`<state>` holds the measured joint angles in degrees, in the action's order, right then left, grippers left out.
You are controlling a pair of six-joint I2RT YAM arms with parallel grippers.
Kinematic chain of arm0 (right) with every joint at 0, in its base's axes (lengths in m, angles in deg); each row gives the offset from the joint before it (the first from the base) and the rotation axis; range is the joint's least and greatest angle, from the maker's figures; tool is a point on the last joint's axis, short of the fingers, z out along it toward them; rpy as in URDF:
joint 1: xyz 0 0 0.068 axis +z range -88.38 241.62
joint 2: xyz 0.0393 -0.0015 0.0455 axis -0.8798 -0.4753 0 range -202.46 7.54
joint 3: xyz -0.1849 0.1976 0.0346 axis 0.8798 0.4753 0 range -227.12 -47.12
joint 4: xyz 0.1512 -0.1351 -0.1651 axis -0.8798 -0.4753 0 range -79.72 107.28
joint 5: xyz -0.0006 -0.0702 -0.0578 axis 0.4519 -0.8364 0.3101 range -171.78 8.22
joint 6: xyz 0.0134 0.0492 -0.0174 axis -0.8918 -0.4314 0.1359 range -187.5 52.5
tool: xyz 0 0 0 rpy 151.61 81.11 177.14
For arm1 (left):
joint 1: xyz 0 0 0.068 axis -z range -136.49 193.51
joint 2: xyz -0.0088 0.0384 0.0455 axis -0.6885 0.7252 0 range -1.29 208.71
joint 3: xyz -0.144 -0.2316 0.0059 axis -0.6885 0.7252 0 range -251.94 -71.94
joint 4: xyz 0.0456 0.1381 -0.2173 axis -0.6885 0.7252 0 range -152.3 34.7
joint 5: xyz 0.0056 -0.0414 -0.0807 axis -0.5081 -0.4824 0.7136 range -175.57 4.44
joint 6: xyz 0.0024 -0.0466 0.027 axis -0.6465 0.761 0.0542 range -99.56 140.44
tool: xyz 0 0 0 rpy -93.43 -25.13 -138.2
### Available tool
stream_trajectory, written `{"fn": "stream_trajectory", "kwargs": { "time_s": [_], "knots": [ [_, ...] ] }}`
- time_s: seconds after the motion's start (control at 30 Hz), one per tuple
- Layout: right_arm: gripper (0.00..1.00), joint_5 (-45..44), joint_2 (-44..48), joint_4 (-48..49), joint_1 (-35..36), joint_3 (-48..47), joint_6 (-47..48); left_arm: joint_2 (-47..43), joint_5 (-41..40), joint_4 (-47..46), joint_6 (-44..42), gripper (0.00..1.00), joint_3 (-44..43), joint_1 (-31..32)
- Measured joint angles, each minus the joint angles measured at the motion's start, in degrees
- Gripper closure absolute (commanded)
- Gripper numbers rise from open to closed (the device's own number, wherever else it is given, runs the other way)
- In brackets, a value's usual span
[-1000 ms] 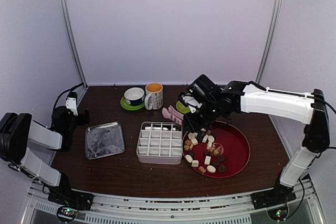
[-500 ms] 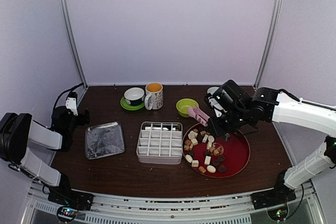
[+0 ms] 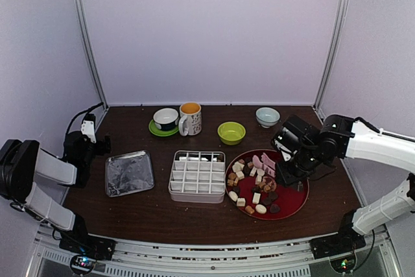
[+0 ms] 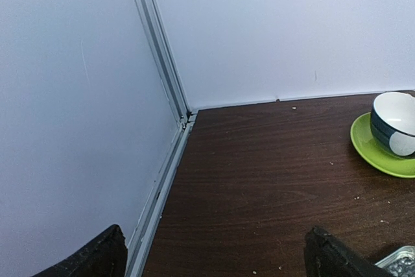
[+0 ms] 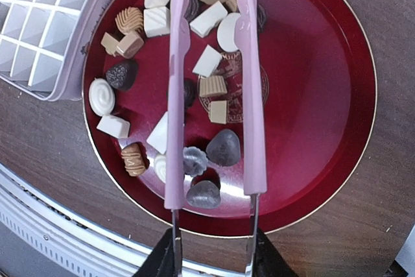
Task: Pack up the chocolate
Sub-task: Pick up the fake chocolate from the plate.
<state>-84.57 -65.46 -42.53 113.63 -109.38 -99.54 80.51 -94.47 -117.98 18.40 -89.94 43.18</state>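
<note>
1. A second ago the right arm was stretched out beside the back of the divided tray (image 3: pixel 196 174). It has since swung back and now hangs above the red plate (image 5: pixel 350 50).
2. The right pincer (image 5: pixel 214 257) is pinching the rear ends of the pink tongs (image 5: pixel 175 95). The two blades run straight ahead of it, standing apart with nothing caught between them.
3. With the arm swung aside, a green bowl (image 3: pixel 231 132) and a pale bowl (image 3: pixel 267 116) now show at the back of the worktop (image 4: pixel 259 173).
4. My reading is that a trip to the tray is over and the next pick is being lined up. Most of the packing looks still to be done.
5. The chocolate (image 5: pixel 209 61) lies loose on the plate, directly ahead of the right pincer and off to its left, on the side nearer the tray.
6. The pieces share no heading. A white lozenge between the blades sits cornerwise, tan blocks lie roughly square to the blades, and a dark heart sits close to the pincer.
7. As a group, the pieces form a band along the plate's tray-side half, roughly in line with the blades.
8. The tray cells seen from the wrist look empty.
9. The left pincer (image 4: pixel 214 261) is spread wide and holds nothing. It is parked near the wall, well apart from the plate.
</note>
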Motion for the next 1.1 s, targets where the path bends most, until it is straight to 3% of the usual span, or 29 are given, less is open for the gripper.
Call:
{"fn": "stream_trajectory", "kwargs": {
  "time_s": [0.67,1.1],
  "knots": [
    [0.64,6.23,1.14,0.48,0.0,5.42,-8.22,0.0,0.02,0.0,0.0,0.02,0.0,0.0],
    [0.71,5.9,-3.85,1.57,0.0,4.31,-8.2,0.0,0.02,-0.02,0.0,0.02,0.0,0.0]
  ]
}}
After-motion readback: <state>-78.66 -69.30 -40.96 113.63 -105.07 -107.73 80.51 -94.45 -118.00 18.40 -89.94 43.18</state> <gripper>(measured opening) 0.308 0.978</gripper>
